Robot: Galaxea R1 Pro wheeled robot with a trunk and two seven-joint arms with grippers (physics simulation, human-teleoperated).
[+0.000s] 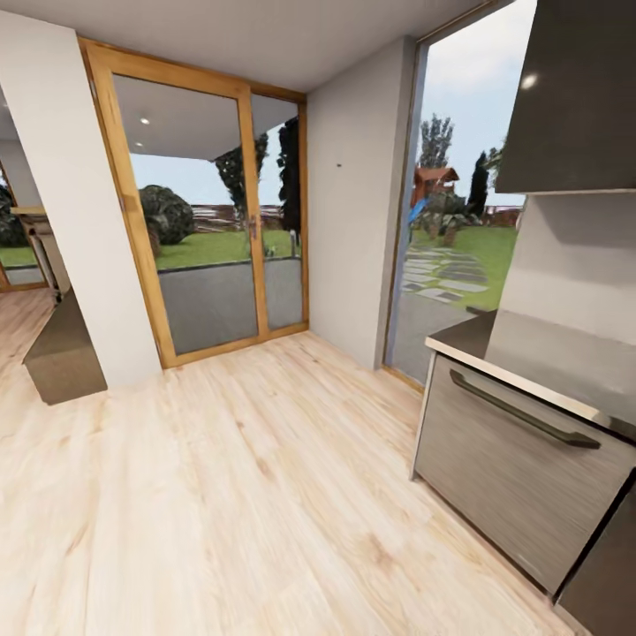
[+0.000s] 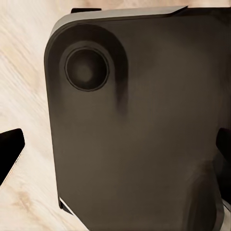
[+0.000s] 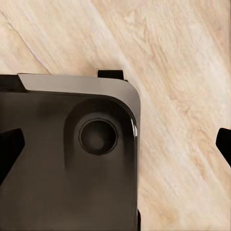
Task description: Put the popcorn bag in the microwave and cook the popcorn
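Underneath, both wrist views look down on the robot's dark base (image 2: 139, 144) over pale wood floor (image 1: 221, 495). Left hand (image 2: 118, 147): two black fingertips (image 2: 10, 144) at opposite edges of its view, spread wide, nothing between them but base and floor. Right hand (image 3: 118, 147): same, black fingertips (image 3: 9, 149) far apart, holding nothing. Base corner (image 3: 72, 159) has a round recessed knob-like disc in each wrist view.

Head view: plank floor fills the near part. At right, nearest, a grey brushed-metal drawer front (image 1: 521, 468) with a long dark bar handle (image 1: 521, 411), topped by the countertop (image 1: 468, 340), its visible end bare. Dark glossy wall cabinet (image 1: 574, 97) above it. Popcorn bag and microwave are not visible here, so their place cannot be told.

Further back: white wall (image 1: 358, 194), tall window (image 1: 459, 212) at right showing lawn and paving stones. Wood-framed glass doors (image 1: 212, 221) centre-left. White pillar (image 1: 71, 203) at left, low dark bench (image 1: 62, 353) beside it.
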